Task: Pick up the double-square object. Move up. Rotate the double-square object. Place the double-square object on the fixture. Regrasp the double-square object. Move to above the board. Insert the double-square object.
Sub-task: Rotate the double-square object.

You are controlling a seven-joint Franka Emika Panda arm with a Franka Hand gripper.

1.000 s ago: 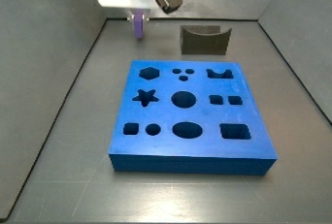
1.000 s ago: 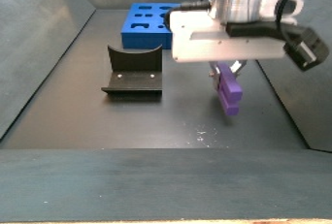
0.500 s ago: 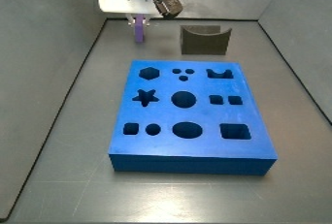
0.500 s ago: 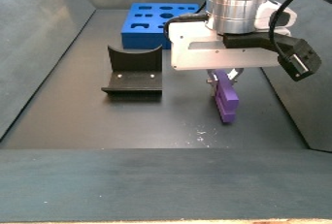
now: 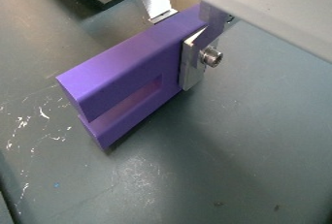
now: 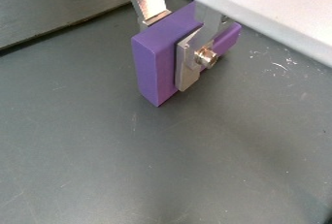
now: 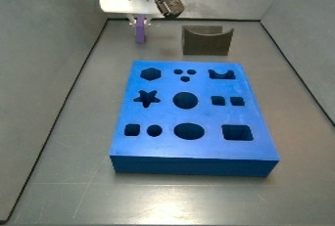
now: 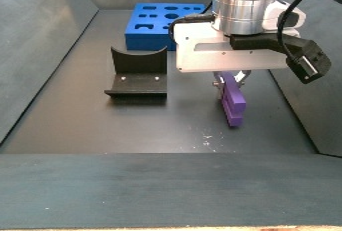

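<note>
Two silver fingers (image 5: 197, 55) of the end effector (image 8: 235, 79) clamp the double-square object (image 8: 234, 105), beside the fixture (image 8: 136, 73).

A side view looks down from beyond the board's (image 7: 193, 118) near edge; a side view faces back from the opposite end. Both wrist views sit close over the gripper (image 5: 173, 36) and block (image 6: 163, 55).

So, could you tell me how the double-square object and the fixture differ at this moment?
The double-square object is purple and slim; the fixture is dark olive-grey and bulkier, with a U-shaped notch in its top. The double-square object stands on its long narrow edge, clamped between the fingers of the gripper near the floor; the fixture sits free on the floor, apart from it. Both are far smaller than the blue board.
</note>
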